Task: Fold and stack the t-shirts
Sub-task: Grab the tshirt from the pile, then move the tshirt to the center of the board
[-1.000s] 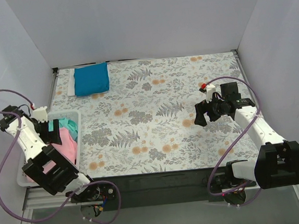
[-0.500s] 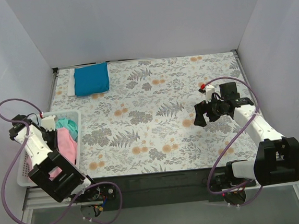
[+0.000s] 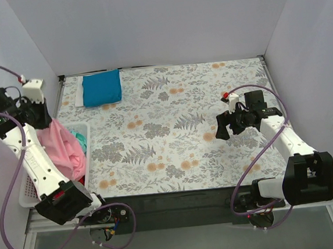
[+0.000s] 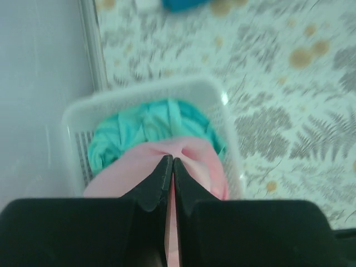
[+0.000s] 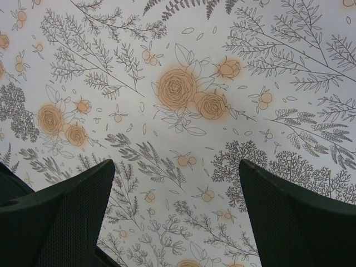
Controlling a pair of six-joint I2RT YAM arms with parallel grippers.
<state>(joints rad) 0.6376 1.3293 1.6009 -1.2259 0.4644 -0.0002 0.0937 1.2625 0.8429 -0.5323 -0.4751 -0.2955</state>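
Pinching pink t-shirt (image 4: 196, 162), left gripper (image 4: 171, 161) should lift until hem clears white basket (image 4: 146, 90), then carry tableward to wide-open right gripper (image 5: 175, 162)

We log: pink t-shirt (image 3: 63, 148) hangs bunched above basket (image 4: 139, 92); teal t-shirt (image 4: 139, 130) crumpled inside; blue t-shirt (image 3: 101, 87) folded flat, tabletop (image 3: 173, 130) far-left corner.

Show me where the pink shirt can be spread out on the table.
The middle of the table, between the folded blue shirt, the basket and the right pincer, is bare. The left edge is crowded: basket, and left pincer holding the pink shirt.
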